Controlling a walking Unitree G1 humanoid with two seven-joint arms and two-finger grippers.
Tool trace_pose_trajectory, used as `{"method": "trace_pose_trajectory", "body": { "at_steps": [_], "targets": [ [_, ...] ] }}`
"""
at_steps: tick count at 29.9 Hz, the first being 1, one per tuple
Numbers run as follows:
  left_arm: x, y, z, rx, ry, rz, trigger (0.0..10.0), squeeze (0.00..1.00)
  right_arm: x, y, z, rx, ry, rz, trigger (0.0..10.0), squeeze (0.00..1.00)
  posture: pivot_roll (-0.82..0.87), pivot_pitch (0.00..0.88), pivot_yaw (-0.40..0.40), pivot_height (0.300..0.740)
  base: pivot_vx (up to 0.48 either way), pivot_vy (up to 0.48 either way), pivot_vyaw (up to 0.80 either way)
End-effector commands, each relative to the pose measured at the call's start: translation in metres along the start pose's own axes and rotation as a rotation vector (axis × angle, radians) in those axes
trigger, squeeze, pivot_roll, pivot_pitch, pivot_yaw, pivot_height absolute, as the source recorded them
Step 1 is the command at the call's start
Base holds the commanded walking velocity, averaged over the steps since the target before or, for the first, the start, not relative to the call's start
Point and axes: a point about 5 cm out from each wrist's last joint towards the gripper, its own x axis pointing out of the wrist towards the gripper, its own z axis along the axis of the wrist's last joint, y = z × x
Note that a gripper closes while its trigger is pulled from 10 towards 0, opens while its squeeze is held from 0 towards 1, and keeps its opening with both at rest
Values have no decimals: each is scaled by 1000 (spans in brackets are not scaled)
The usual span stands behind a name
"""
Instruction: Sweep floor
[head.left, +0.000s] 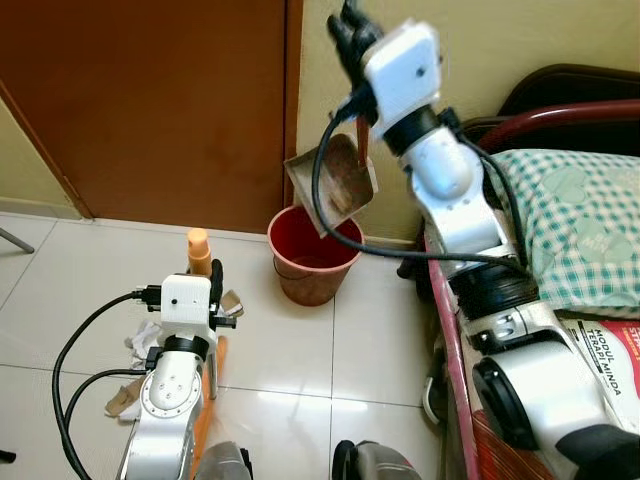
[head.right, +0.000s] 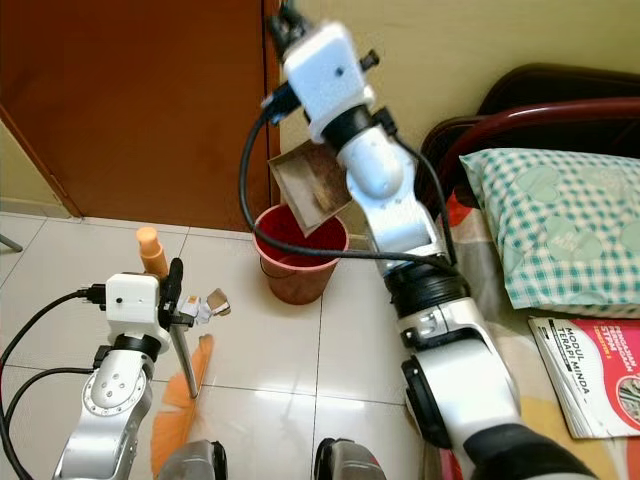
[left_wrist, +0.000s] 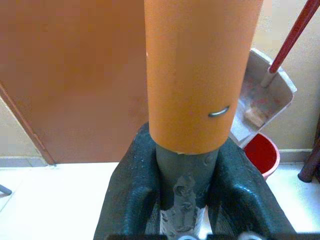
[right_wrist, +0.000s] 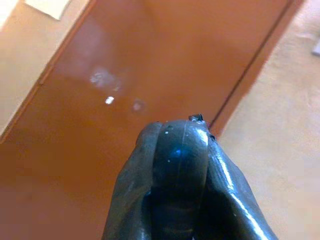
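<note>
Left eye view: a brown door (head.left: 150, 100) and tiled floor (head.left: 80, 270) fill the scene, with a bed (head.left: 560, 250) at the robot's right. A red bucket (head.left: 312, 255) stands on the floor by the wall. The right gripper (head.left: 350, 35) is raised high, its fingers clamped on the handle of a dustpan (head.left: 335, 178), which hangs tilted just above the bucket's mouth with debris inside. The left gripper (head.left: 213, 285) is closed around the grey shaft of an orange broom (head.left: 199, 252), held upright over the floor. Crumpled paper scraps (head.left: 140, 345) lie on the floor beside that arm. The risk, as I judge it, is spillage: the pan's lip sits toward the bucket's rear rim, so a quick tip could send debris between bucket and wall.
</note>
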Motion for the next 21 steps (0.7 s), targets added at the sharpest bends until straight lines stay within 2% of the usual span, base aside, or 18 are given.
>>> {"method": "trace_pose_trajectory", "body": {
  "at_steps": [1,5,9,14,15,17,18,19,20,21],
  "targets": [
    [-1,-4,0,-22,1,-13,10000,0,0,9,11,-31,-77,58,10000,0,53,78,-77,740,0,0,0],
    [1,-5,1,-21,-1,-23,10000,0,-6,24,8,-66,-93,146,10000,0,49,75,-71,740,0,0,0],
    [3,-6,1,-21,-4,-30,10000,0,-7,23,8,-86,-111,135,10000,0,48,72,-69,740,0,0,0],
    [4,-6,2,-22,-8,-30,10000,0,-1,10,20,-85,-158,68,10000,0,49,66,-69,740,0,0,0],
    [5,-6,2,-22,-9,-27,10000,0,5,1,31,-72,-197,10,10000,0,50,60,-71,740,0,0,0],
    [5,-6,2,-23,-10,-27,10000,0,6,-1,34,-67,-206,-3,10000,0,50,60,-71,740,0,0,0],
    [5,-6,2,-23,-10,-25,10000,0,10,-8,40,-16,-219,-54,10000,0,48,52,-75,740,0,0,0],
    [5,-6,2,-23,-10,-25,10000,0,10,-8,40,-16,-219,-54,10000,0,48,52,-75,740,0,0,0],
    [5,-6,2,-24,-10,-21,10000,0,13,-15,45,58,-223,-110,10000,0,48,52,-75,740,0,0,0],
    [5,-7,1,-25,-10,-20,10000,0,13,-17,45,90,-221,-129,10000,0,49,45,-81,740,0,0,0]
  ]
}}
